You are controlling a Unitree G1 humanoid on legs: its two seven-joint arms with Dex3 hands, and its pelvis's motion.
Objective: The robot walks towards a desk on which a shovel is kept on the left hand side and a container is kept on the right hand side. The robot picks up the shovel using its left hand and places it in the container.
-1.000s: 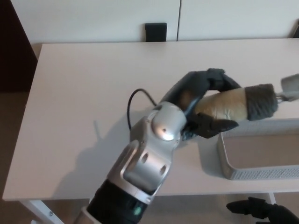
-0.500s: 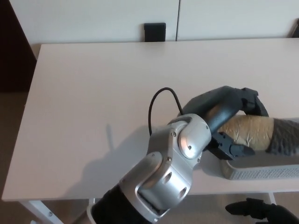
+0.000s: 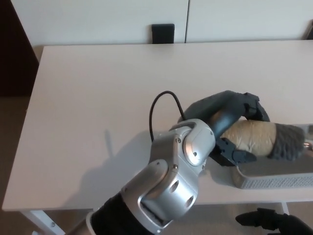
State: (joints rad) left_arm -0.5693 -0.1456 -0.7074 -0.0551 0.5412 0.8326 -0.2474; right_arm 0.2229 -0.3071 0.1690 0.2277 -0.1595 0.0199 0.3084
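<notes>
The left hand's fingers (image 3: 244, 104) curl over the top of the shovel (image 3: 264, 138), clenched around its tan handle, while the black thumb shows beneath the handle near the container's near corner. The left hand (image 3: 230, 122) sits over the right part of the tabletop (image 3: 88, 98), just above the left end of the container (image 3: 274, 178). The shovel lies roughly level in the grip, its tan handle running rightward into a fuzzy dark grey section that reaches toward the picture's right edge; a small pale piece shows at that edge, too blurred to make out. The shovel hangs over the container's opening; whether it touches the container's rim or floor cannot be told from this view.

The container is a pale grey tray with a perforated front wall, standing at the front right of the tabletop, its right end cut off by the frame. Behind the hand, the silver wrist and forearm (image 3: 171, 186) rise from the bottom of the picture, with a thin black cable (image 3: 156, 105) looping up above the wrist. The arm casts a soft shadow on the pale tabletop to its left.

The right hand (image 3: 274, 221) shows at the lower right corner, below the tabletop's front edge, dark and partly cropped; I cannot tell how it is set
</notes>
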